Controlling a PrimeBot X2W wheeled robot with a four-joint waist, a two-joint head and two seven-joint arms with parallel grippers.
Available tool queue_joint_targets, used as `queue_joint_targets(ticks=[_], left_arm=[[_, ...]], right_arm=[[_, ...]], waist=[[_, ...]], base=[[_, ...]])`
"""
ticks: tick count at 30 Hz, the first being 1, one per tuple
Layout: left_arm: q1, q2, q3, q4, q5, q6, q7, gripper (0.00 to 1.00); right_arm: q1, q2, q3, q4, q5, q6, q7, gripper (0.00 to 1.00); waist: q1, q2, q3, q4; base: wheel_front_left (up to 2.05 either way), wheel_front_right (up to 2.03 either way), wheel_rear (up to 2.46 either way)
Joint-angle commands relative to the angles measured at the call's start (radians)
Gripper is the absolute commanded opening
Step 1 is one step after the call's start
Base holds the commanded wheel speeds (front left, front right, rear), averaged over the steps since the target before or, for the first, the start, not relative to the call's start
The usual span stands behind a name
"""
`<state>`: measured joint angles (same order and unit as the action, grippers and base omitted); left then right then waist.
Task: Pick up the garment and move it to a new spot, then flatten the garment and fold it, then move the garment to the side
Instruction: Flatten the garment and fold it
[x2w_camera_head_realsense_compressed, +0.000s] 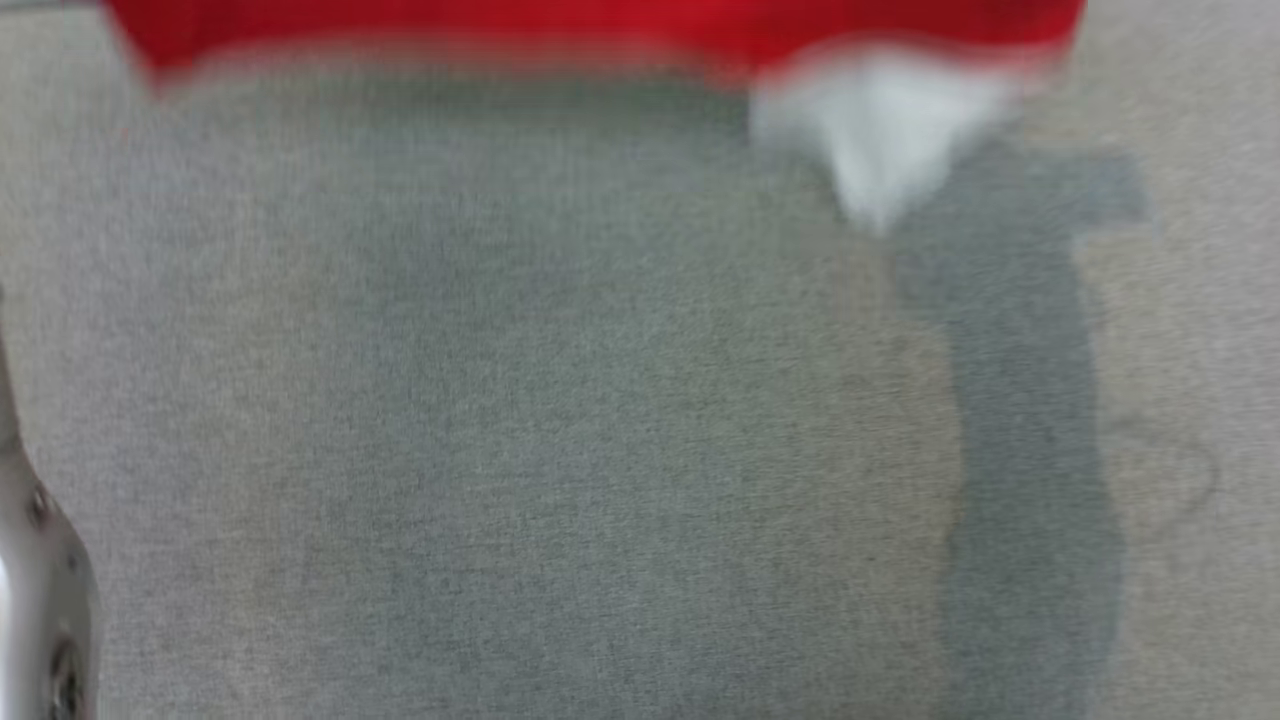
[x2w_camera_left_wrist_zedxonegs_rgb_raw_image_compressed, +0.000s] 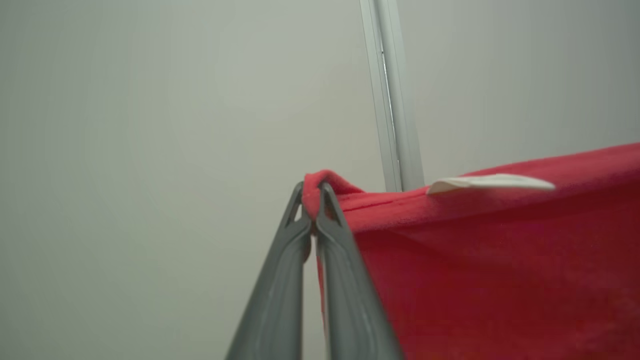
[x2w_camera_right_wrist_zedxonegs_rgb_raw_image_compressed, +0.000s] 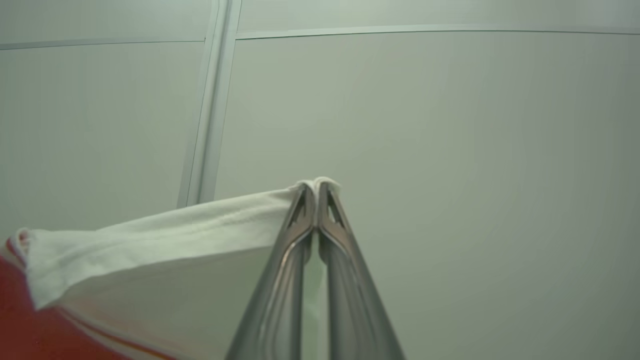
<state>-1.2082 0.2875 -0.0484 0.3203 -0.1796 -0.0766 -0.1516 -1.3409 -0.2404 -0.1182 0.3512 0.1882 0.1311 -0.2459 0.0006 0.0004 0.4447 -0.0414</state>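
The garment (x2w_camera_head_realsense_compressed: 600, 30) is red with a white part (x2w_camera_head_realsense_compressed: 880, 130). In the blurred head view its lower edge hangs along the top of the picture, above the grey table (x2w_camera_head_realsense_compressed: 500, 450). My left gripper (x2w_camera_left_wrist_zedxonegs_rgb_raw_image_compressed: 312, 192) is shut on a red corner of the garment (x2w_camera_left_wrist_zedxonegs_rgb_raw_image_compressed: 475, 250), which stretches away to the right with a white tag on its edge. My right gripper (x2w_camera_right_wrist_zedxonegs_rgb_raw_image_compressed: 315, 186) is shut on the white edge of the garment (x2w_camera_right_wrist_zedxonegs_rgb_raw_image_compressed: 165, 250), which runs off to the left, with red fabric at the lower left corner. Both grippers point up toward a pale wall.
The table is covered in grey cloth with a darker strip at the right (x2w_camera_head_realsense_compressed: 1200, 400). A pale forearm (x2w_camera_head_realsense_compressed: 40, 580) shows at the lower left edge of the head view. A pale wall with a vertical metal strip (x2w_camera_left_wrist_zedxonegs_rgb_raw_image_compressed: 392, 100) stands behind both grippers.
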Motion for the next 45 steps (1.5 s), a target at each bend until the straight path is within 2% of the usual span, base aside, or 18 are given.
queue_joint_targets(ticks=[1,5,9,14,22,31,33,45], left_arm=[[-0.035,-0.003,0.004,0.023,0.003,0.01,-0.021,0.0],[-0.109,-0.018,0.024,0.149,-0.013,0.025,-0.075,0.0],[-0.04,-0.016,0.047,0.257,-0.039,0.02,-0.1,0.0],[0.172,-0.055,0.089,0.331,-0.076,0.02,-0.113,0.0],[0.585,-0.165,0.18,0.318,-0.1,0.003,-0.114,0.0],[0.904,-0.224,0.223,0.337,-0.064,-0.009,-0.111,0.0],[0.975,-0.23,0.218,0.321,-0.059,-0.012,-0.112,0.0],[1.25,-0.233,0.181,0.305,-0.14,0.011,-0.114,0.0]], right_arm=[[-0.037,0.0,-0.016,0.017,-0.016,-0.001,-0.009,0.0],[-0.12,0.009,-0.077,0.065,-0.047,-0.001,-0.019,0.0],[-0.02,0.005,-0.099,0.054,-0.027,-0.002,-0.02,0.0],[0.262,0.008,-0.064,-0.006,0.046,-0.003,-0.021,0.0],[0.791,0.119,-0.033,-0.114,0.153,-0.002,-0.022,0.0],[1.124,0.17,0.007,-0.097,0.181,-0.002,-0.022,0.0],[1.209,0.171,0.019,-0.082,0.175,-0.002,-0.022,0.0],[1.481,0.146,0.087,-0.041,0.201,-0.001,-0.021,0.0]], waist=[[-0.0006,-0.0004,0.044,0.035],[-0.0006,-0.0004,0.078,0.031],[-0.0006,-0.0004,0.101,0.021],[-0.0006,-0.0004,0.093,0.011],[-0.0006,-0.0004,0.045,-0.017],[-0.0006,-0.0004,-0.112,-0.038],[-0.0006,-0.0004,-0.179,-0.037],[-0.0006,-0.0004,-0.415,-0.042]], base=[[0.0,0.0,0.0],[0.0,0.0,0.0],[0.0,0.0,0.0],[0.0,0.0,0.0],[0.0,0.0,0.0],[0.0,0.0,0.0],[0.0,0.0,0.0],[0.0,0.0,0.0]])
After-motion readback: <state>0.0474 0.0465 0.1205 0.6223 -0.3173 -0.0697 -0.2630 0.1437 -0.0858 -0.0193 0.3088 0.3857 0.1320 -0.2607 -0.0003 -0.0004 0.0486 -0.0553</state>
